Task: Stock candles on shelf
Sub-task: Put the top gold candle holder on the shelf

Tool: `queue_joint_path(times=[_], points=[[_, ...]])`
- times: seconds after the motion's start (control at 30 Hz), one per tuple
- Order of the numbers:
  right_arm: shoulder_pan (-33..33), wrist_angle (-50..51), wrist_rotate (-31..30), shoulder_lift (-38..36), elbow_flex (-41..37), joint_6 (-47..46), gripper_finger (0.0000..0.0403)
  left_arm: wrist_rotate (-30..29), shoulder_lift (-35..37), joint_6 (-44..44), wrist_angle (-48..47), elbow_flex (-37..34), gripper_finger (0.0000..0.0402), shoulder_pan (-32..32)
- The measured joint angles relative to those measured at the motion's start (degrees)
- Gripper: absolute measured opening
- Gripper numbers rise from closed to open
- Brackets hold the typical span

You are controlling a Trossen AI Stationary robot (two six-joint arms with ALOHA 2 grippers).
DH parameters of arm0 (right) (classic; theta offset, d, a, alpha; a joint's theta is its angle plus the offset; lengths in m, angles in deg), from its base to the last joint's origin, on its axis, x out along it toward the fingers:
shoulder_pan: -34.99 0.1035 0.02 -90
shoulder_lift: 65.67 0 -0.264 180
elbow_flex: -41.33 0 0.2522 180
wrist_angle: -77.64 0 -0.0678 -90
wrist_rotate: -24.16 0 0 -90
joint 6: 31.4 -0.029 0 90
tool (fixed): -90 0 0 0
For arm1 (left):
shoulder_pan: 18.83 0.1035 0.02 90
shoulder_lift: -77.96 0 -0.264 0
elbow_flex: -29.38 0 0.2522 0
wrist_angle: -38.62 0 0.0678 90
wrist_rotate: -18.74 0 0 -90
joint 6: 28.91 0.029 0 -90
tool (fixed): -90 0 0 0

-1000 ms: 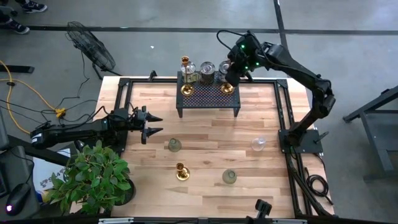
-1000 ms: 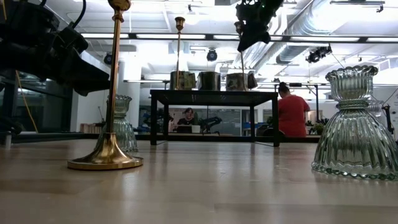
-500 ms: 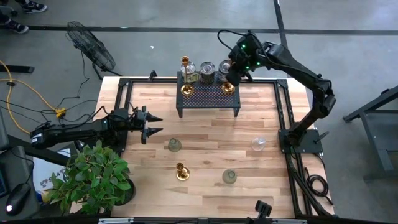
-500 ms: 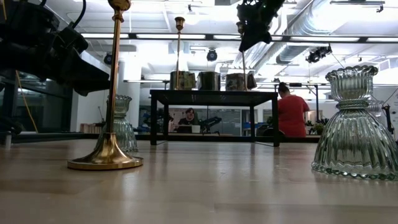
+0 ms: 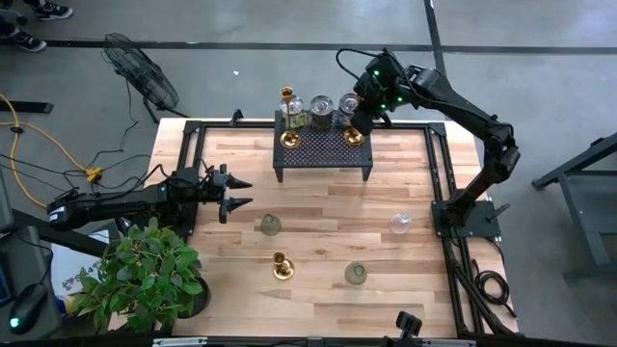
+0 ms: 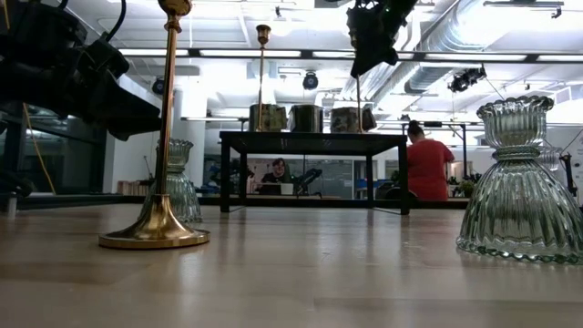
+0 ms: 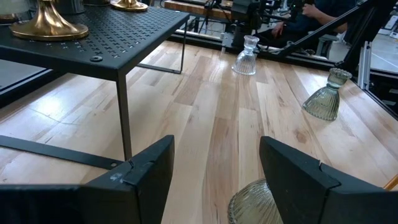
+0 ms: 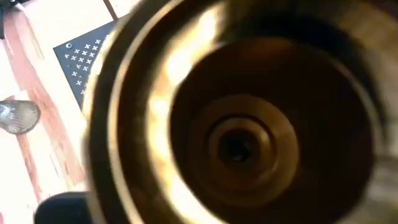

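Note:
The black mesh shelf (image 5: 323, 152) stands at the table's far middle. On it are a tall brass candlestick (image 5: 288, 125) at its left, three jar candles (image 5: 321, 106) along its far edge, and a second tall brass candlestick (image 5: 353, 137) at its right. My right gripper (image 5: 360, 113) is above that one, at its top (image 6: 358, 87). My left gripper (image 5: 241, 192) waits open at the table's left, touching nothing. A tall brass candlestick (image 5: 281, 267) and three glass holders stand on the wood. My right gripper comes from above, pointing down, onto the top of the right candlestick's stem (image 6: 358, 80). The gripper's own body hides the fingers there. The right wrist view shows mostly the brass cup (image 8: 239, 146), seen from above. The candlestick stands upright, its base (image 5: 353, 139) on the mesh.
A grey glass holder (image 5: 271, 225), a clear one (image 5: 401, 224) and a greenish one (image 5: 356, 274) stand on the table's middle and near part. A potted plant (image 5: 145, 275) stands at the near left corner. Black rails (image 5: 188, 145) frame the table. A person (image 6: 428, 164) is beyond it.
My right gripper has edged slightly toward the table's right, and the top of the candlestick's stem has gone with it. The base stays in place on the shelf.

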Motion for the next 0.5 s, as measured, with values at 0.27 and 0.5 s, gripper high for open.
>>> queue_joint_path(times=[0.27,0.5], points=[[0.0,0.5,0.0,-0.1,0.0,0.1,0.0075,0.0,0.0,0.0,0.0,0.0,0.0230,0.0],[0.0,0.5,0.0,-0.9,0.0,0.2,0.0169,0.0,0.0,0.0,0.0,0.0,0.0230,0.0]])
